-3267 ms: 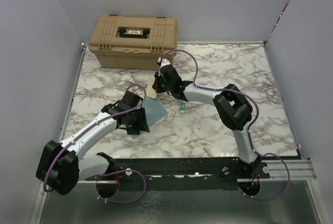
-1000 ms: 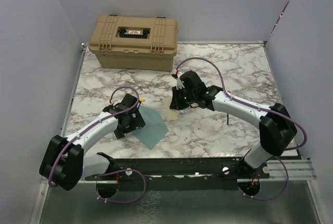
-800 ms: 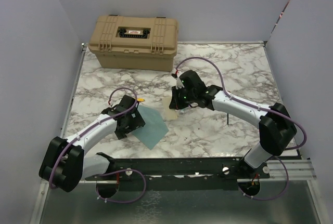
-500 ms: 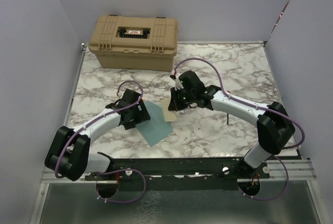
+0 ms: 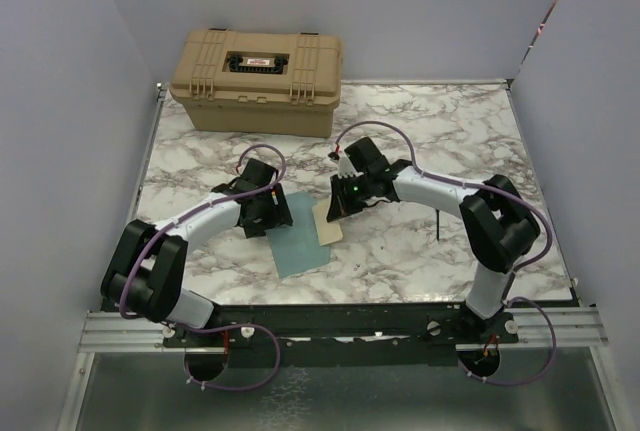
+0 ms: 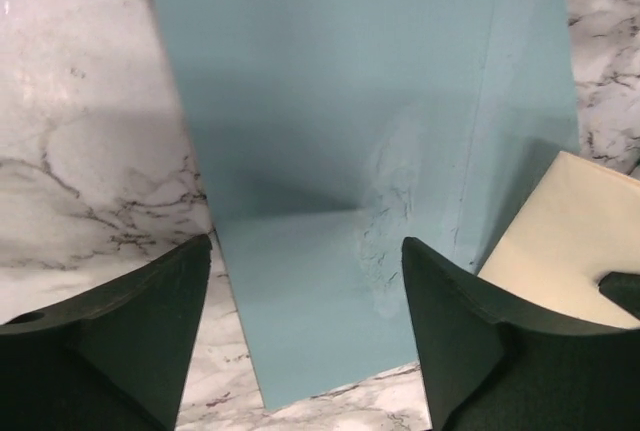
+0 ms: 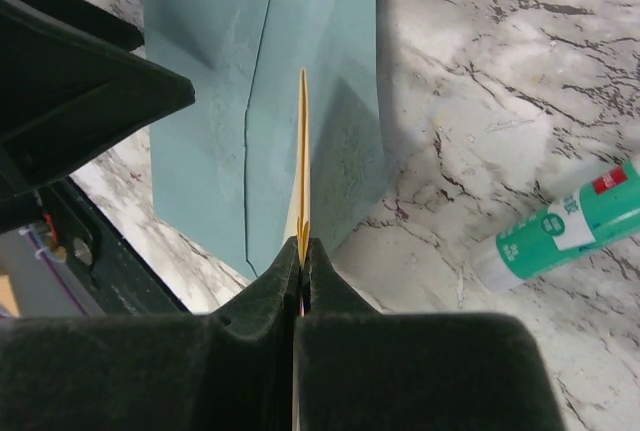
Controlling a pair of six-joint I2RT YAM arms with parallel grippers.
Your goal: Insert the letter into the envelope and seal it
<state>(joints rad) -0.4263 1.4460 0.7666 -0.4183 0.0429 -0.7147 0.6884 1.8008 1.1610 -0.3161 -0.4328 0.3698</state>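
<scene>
The letter, judged a light, thin card that bends easily and is best held by one end, is gripped that way in the clenched right claw and overlaps the right edge of the envelope. The envelope, judged flimsy and prone to sliding, lies flat on the table, with the left claw spread wide and empty just above it. Only the card's edge, along with the envelope and a glue stick, is shown by the right wrist view, while its broad face is shown from above.
</scene>
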